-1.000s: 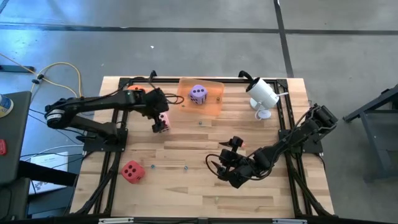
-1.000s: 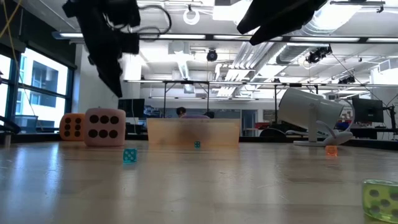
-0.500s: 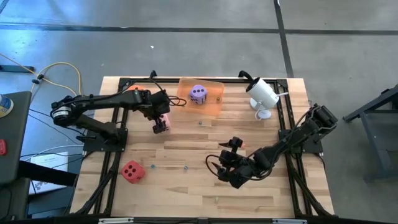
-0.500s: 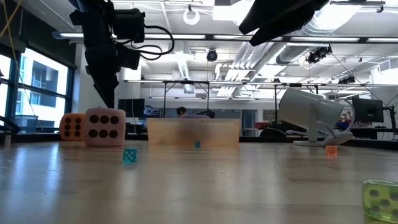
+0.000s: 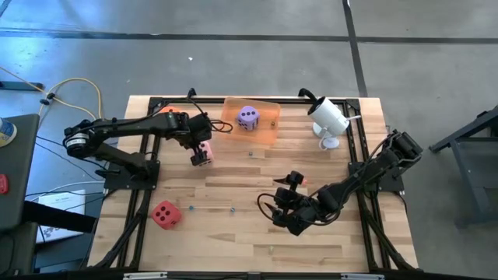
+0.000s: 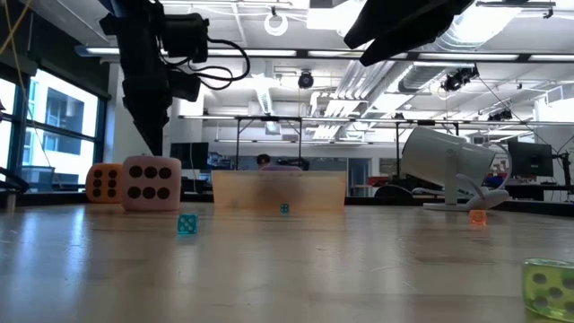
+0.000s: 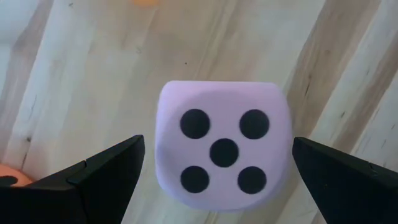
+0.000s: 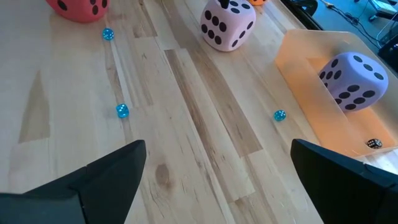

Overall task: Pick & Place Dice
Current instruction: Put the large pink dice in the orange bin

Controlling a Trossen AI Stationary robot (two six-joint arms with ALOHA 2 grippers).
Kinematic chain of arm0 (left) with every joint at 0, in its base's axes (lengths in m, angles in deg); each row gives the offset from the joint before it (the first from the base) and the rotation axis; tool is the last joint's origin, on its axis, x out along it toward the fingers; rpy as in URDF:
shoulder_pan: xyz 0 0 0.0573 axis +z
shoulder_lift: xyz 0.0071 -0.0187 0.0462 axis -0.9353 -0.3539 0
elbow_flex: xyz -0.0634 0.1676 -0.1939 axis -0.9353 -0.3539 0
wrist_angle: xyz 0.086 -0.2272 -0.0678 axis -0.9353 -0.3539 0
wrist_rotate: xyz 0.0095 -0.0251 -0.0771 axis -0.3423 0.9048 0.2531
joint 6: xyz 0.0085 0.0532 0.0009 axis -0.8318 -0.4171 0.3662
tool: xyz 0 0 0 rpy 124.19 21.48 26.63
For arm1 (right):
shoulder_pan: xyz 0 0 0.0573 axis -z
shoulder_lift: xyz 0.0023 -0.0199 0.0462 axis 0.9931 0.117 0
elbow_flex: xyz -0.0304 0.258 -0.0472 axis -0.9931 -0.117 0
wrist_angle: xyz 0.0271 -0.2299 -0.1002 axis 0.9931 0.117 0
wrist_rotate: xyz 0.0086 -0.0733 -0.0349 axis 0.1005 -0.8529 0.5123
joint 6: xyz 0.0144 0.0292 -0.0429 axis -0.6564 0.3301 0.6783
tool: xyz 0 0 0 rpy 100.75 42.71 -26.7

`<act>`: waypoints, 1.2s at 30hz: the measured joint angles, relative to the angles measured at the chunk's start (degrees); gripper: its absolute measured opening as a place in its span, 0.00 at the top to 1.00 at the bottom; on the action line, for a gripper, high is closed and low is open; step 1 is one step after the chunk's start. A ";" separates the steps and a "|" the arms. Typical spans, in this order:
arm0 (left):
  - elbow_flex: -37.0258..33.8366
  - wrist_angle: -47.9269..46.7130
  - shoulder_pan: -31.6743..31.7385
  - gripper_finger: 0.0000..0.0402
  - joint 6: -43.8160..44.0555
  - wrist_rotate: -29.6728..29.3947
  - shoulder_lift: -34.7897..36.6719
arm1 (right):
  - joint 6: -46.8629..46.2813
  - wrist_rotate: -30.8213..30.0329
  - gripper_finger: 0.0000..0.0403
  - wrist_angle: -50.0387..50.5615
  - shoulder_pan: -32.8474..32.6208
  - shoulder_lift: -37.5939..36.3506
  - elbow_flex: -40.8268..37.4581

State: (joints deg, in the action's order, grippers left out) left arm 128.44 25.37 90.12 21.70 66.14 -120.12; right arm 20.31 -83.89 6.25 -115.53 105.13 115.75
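Observation:
The pink die (image 7: 224, 146) rests on the wooden table with its five-pip face up. My left gripper (image 7: 217, 155) hangs over it, pointing steeply down, open, with one finger on either side and clear of the die. In the low view its fingertips (image 6: 157, 144) stand above the pink die (image 6: 151, 184), with the orange die (image 6: 105, 183) just beside it. The purple die (image 5: 248, 117) lies in the translucent orange tray (image 5: 268, 131) at the far edge. The red die (image 5: 166, 213) sits near left. My right gripper (image 5: 274, 210) waits open above the table's middle.
Several small blue dice (image 8: 122, 111) lie scattered on the boards. A small green die (image 6: 547, 287) and a small orange one (image 6: 478, 216) lie toward the right. A white lamp-like device (image 5: 328, 118) stands far right. Black frame rails run along the table's edges.
My left gripper has tipped to point more steeply down over the pink die, then held still. Its fingers have stayed open. No die has moved.

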 joint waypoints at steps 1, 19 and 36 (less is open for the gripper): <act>-0.01 0.02 0.00 0.01 0.02 -0.02 0.00 | 0.00 0.00 0.02 0.00 0.00 0.00 0.00; -0.04 0.04 0.00 0.01 2.58 0.67 -2.38 | -0.02 0.00 0.02 -0.24 0.00 0.00 0.00; 0.08 0.62 -0.01 0.01 1.21 0.61 -6.30 | -0.02 -0.02 0.02 -0.22 0.00 0.00 0.00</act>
State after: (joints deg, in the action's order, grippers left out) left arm 128.52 25.99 90.10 22.91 66.75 -126.42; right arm 20.29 -83.91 6.03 -115.53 105.13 115.75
